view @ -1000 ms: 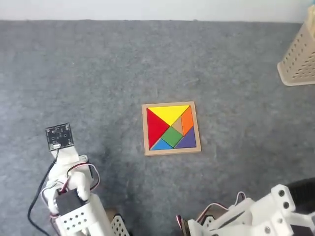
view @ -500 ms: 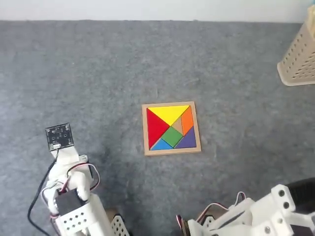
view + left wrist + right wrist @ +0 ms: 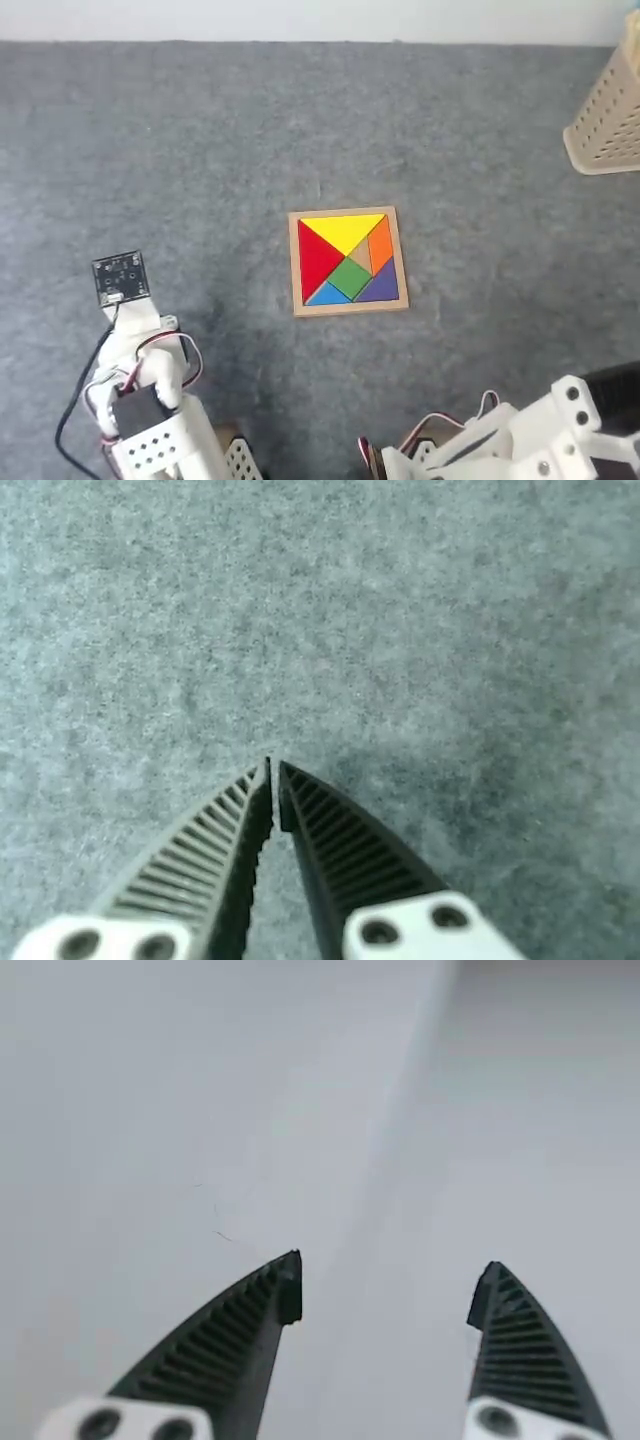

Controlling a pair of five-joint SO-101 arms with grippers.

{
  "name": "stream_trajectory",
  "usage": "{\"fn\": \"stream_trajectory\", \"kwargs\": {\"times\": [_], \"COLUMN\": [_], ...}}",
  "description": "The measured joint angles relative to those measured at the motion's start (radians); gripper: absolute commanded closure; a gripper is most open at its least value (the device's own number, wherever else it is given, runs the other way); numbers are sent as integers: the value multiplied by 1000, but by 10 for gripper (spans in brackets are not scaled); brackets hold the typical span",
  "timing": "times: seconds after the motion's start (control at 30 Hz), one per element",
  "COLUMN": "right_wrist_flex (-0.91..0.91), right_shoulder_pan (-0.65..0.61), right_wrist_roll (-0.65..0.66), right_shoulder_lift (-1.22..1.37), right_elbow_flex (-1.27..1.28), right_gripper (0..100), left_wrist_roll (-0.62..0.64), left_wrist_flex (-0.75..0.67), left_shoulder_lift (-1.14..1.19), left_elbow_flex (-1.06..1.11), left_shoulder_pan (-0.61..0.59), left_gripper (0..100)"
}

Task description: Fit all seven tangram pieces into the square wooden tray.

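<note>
Already filled, the tray (image 3: 350,309) lies slightly skewed; left pincer (image 3: 273,767) closed, right pincer (image 3: 390,1282) agape, both empty.

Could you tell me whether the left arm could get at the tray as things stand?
Probably yes: bare carpet lies between the left arm and the tray, though its pincer is shut.

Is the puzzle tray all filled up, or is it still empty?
Filled up: coloured pieces cover the wooden tray inside, from edge to edge.

Perf. beige basket (image 3: 607,115) on grey mat (image 3: 180,150)
</note>
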Motion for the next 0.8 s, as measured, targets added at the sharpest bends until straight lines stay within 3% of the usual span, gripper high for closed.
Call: {"fn": "stream_trajectory", "kwargs": {"times": [0.8], "right_wrist_flex": [-2], "right_shoulder_pan": [0], "right_wrist_roll": [0], "right_shoulder_lift": [-14], "right_elbow_flex": [41], "right_gripper": [722], "left_wrist_roll": [0], "left_wrist_flex": [0], "left_shoulder_lift": [0], "left_elbow_flex": [0], "left_shoulder_pan": [0], "left_gripper": [987]}}
